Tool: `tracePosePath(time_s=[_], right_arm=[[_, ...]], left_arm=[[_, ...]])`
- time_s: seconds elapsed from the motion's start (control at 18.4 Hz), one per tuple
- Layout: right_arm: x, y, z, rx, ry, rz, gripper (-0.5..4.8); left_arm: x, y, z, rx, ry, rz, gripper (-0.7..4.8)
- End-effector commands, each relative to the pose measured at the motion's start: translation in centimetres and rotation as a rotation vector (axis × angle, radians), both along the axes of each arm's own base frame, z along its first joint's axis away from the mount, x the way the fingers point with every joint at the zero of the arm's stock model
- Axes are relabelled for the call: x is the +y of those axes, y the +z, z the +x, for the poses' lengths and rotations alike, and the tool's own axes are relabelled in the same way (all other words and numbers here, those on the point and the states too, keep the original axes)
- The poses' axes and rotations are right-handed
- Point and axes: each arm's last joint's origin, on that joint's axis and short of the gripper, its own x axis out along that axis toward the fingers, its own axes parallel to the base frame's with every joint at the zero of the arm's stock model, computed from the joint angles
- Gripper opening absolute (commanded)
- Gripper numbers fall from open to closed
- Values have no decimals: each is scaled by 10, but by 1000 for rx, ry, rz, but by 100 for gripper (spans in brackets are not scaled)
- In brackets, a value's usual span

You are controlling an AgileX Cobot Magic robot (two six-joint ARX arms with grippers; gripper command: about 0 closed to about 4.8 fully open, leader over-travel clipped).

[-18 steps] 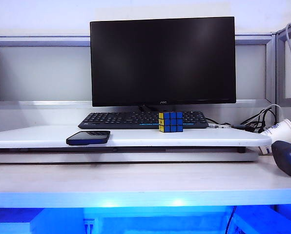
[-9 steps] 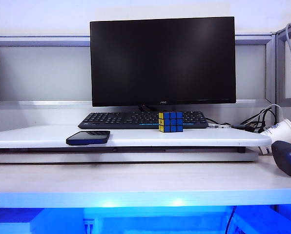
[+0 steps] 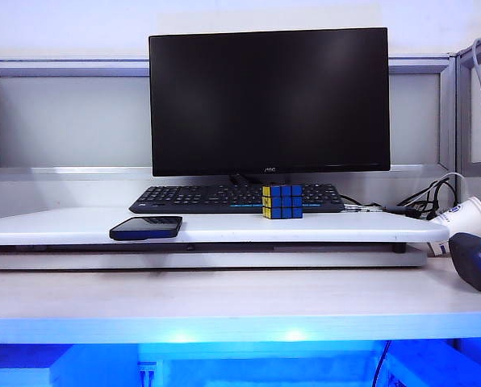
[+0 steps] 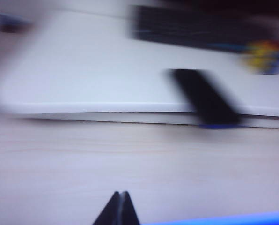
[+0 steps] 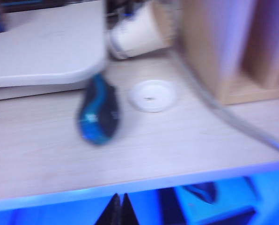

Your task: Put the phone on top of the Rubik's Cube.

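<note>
Phone (image 3: 146,227) flat on riser (image 3: 345,228), Rubik's Cube (image 3: 282,201) apart, left pincer (image 4: 119,208), right pincer (image 5: 118,208) closed

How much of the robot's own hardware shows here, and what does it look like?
Only fingertips. The left pincer and the right pincer each appear in their wrist views as a pair of dark, pointed fingers. No arm, cable or marking is visible; the exterior view shows none.

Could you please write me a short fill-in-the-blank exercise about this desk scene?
1. The phone lies flat on the white ____, apart from the Rubik's Cube.
2. The Rubik's Cube stands in front of the black ____.
3. Both the left gripper and the right gripper are ____.

Missing words: riser; keyboard; shut
</note>
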Motion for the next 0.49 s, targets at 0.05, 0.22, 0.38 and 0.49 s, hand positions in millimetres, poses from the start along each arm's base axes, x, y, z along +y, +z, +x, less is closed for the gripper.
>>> tracePosePath(time_s=[0.05, 0.22, 0.38, 0.49], right_arm=[[4, 6, 2, -75, 132, 38, -8], [10, 13, 2, -132, 250, 158, -6], [14, 20, 2, -173, 297, 302, 104], [18, 24, 2, -185, 321, 423, 194]], left_arm=[[-7, 2, -2, -7, -237, -52, -3], [-10, 2, -4, -10, -376, -70, -3], [-12, 2, -5, -9, -456, -82, -3], [-12, 2, -5, -9, -469, -83, -3]])
